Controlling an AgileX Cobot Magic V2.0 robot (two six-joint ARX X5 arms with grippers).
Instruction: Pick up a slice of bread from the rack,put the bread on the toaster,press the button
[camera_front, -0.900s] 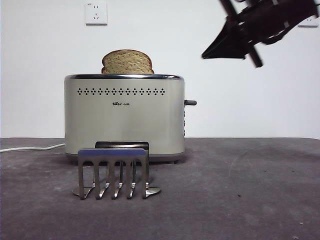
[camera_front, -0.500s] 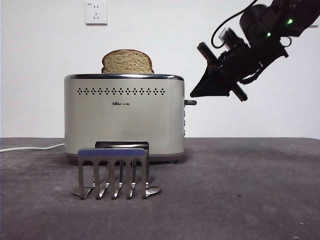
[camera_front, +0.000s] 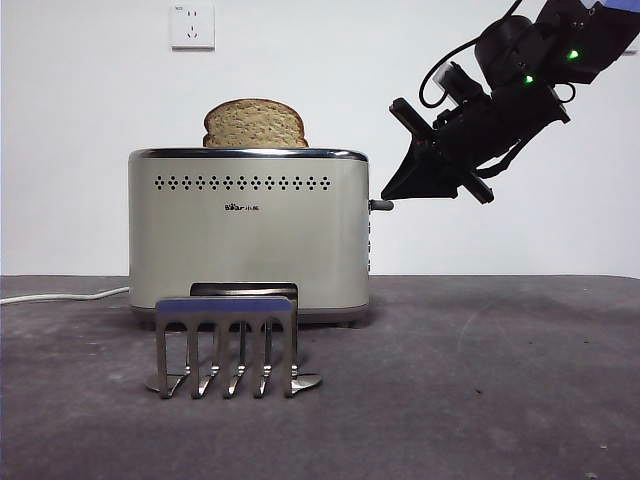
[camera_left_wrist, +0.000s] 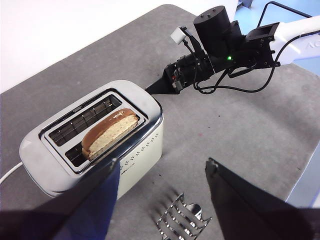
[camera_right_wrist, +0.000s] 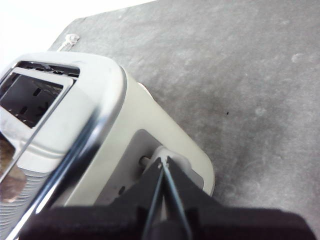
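1. The slice of bread (camera_front: 255, 123) stands in a slot of the toaster (camera_front: 248, 232), its domed top showing above the rim.
2. The right gripper (camera_front: 388, 190), fingers pressed together, hangs just above the button (camera_front: 381, 205).
3. The left gripper (camera_left_wrist: 160, 172), fingers spread, hovers high above the empty rack (camera_front: 227, 343) on the bench (camera_front: 480, 380).

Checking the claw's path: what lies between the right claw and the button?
Nothing. In the front view the right claw is shut, its tip just above the button at the toaster's end, only air between.
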